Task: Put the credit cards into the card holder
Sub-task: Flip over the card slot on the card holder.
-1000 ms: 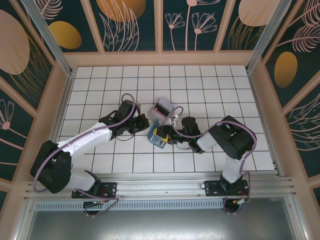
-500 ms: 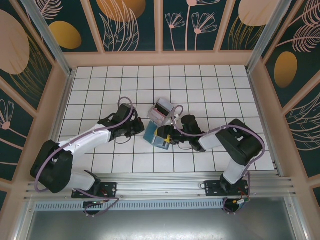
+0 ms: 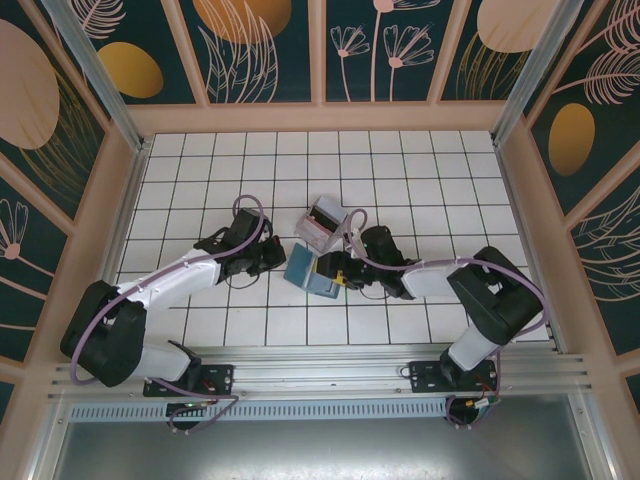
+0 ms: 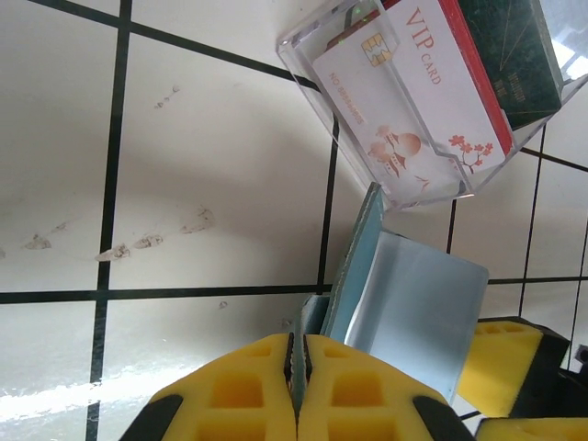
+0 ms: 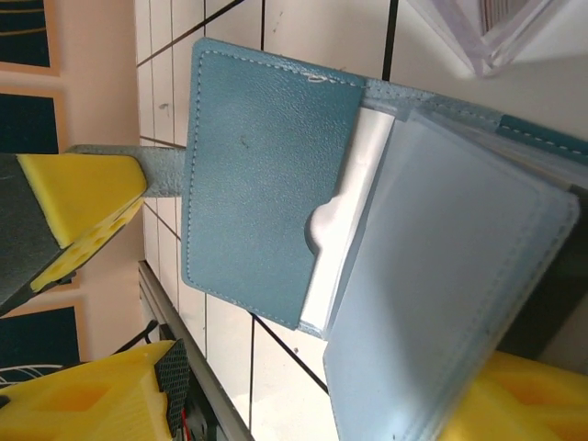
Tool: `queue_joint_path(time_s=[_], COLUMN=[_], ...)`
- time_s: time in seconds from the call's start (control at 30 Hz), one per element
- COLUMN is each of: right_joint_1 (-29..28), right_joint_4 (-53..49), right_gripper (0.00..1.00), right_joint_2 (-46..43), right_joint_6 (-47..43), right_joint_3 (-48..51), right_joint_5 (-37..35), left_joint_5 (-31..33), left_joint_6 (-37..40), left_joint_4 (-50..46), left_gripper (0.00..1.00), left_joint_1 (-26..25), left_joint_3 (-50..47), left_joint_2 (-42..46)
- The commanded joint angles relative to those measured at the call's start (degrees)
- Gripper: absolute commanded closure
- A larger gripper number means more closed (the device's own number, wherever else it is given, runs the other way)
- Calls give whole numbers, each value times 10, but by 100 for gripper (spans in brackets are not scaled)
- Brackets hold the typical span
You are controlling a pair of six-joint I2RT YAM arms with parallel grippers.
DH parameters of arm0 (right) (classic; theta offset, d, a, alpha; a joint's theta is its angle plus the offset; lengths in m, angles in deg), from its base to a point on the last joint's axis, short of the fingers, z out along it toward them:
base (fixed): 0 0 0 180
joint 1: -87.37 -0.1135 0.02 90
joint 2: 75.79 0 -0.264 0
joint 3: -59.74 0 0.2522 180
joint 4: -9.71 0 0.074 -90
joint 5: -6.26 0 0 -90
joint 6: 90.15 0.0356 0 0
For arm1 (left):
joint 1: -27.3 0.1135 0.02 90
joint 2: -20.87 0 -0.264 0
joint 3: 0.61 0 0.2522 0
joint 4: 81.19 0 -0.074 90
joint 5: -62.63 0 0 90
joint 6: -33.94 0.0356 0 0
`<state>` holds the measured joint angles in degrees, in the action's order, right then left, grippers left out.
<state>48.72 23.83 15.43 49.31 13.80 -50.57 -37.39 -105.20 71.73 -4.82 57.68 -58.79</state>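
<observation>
Arms reach low and inward, left pincer (image 4: 296, 354) clamping card holder (image 5: 248, 184), right pincer (image 5: 299, 404) spread.

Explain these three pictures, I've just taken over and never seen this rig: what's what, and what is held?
Two robot arms, left and right, are bolted at the near edge of a table. The overhead picture looks down from behind them; the other two come from a camera on each wrist, yellow jaws in view. Between the arms is the open teal card holder; beside it a clear box holds the credit cards, a white VIP one in front. The left gripper is shut on the holder's edge. The right gripper has jaws apart around its clear sleeves; whether they grip is unclear.
</observation>
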Motion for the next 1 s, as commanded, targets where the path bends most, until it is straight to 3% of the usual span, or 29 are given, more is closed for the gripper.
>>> queue_joint_path(time_s=[0.0,0.97], right_joint_1=[4,4], right_joint_4=[-52,-108], right_gripper=[30,30], right_joint_2=[-27,-58], right_joint_6=[-30,-41], right_joint_3=[-22,-41], right_joint_5=[-17,-24], left_joint_5=[3,-1], left_joint_6=[11,11], left_joint_4=[-6,4], left_gripper=[100,100], left_joint_1=[6,6], left_joint_3=[2,-1], left_joint_2=[13,10])
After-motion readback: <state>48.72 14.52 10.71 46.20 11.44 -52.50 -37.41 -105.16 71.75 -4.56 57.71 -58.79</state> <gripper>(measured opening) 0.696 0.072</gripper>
